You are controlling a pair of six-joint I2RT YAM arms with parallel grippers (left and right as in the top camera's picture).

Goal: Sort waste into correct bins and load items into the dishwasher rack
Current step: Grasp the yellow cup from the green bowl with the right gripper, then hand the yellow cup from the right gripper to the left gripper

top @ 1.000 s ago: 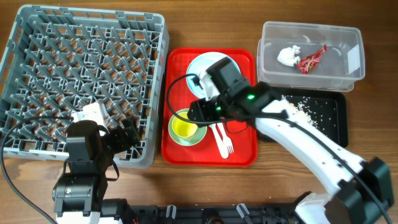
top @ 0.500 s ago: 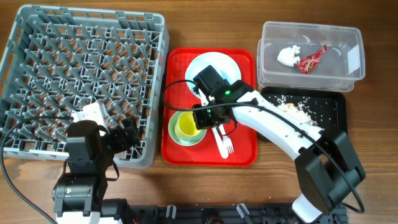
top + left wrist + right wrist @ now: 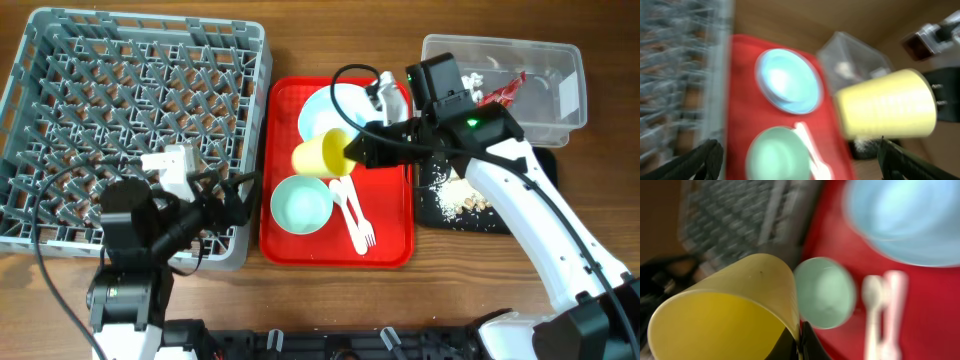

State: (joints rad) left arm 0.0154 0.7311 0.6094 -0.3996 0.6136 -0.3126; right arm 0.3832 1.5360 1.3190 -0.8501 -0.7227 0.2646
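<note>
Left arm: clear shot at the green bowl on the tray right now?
Probably yes. The left gripper hangs open near the green bowl, which sits uncovered; the right gripper holds the yellow cup clear of it.

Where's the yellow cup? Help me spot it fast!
Find the flat red tray beside the big grey rack. Over its middle, the right gripper holds the yellow cup tipped on its side. It is the only yellow thing, between the pale blue plate and the pale green bowl.

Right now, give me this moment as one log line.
right gripper: shut on cup, held sideways above tray | left gripper: open, by rack | green bowl: on tray, empty
</note>
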